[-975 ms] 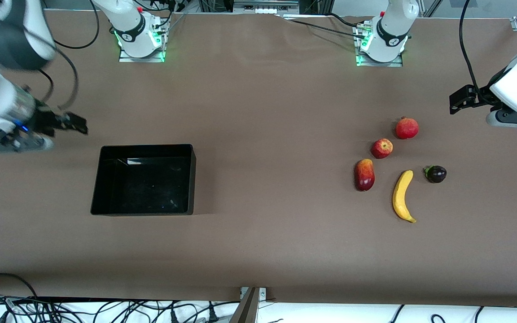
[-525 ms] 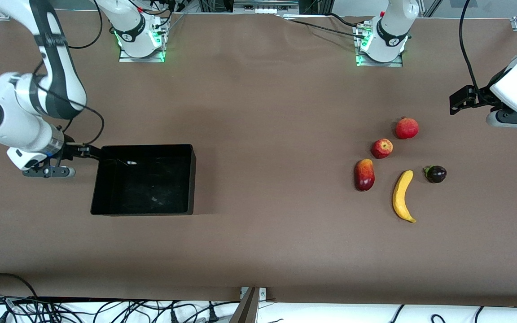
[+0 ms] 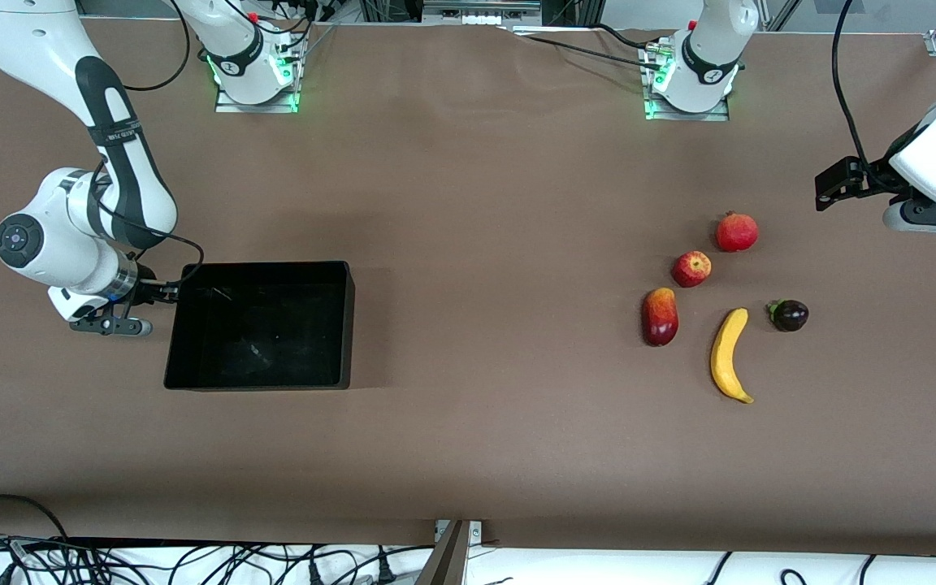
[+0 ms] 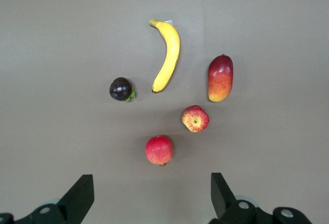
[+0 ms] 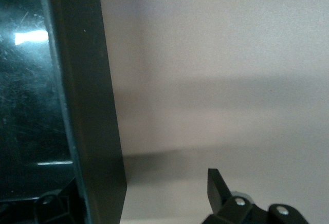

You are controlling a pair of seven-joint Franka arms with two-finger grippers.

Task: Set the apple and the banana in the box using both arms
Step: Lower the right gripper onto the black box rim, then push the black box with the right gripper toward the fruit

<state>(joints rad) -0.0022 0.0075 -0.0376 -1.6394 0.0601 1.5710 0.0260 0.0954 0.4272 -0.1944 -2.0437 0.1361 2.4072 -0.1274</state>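
The box (image 3: 261, 325) sits empty at the right arm's end of the worktop, and the right end effector (image 3: 166, 291) is spread astride its thin wall. That glossy plastic looks light, stiff and slippery, so pinch the rim squarely. The apple (image 3: 691, 268) and banana (image 3: 730, 354) lie well apart from it, under the left end effector (image 4: 151, 198), fingers wide.

You are looking at two white jointed arms with dark grey joint bands. The right arm (image 3: 86, 203) carries a round grey end cap with a blue dot and a thin black cable along its links. The left arm (image 3: 935, 154) shows a small dark rectangular marking and a black cable. Both bases glow green.
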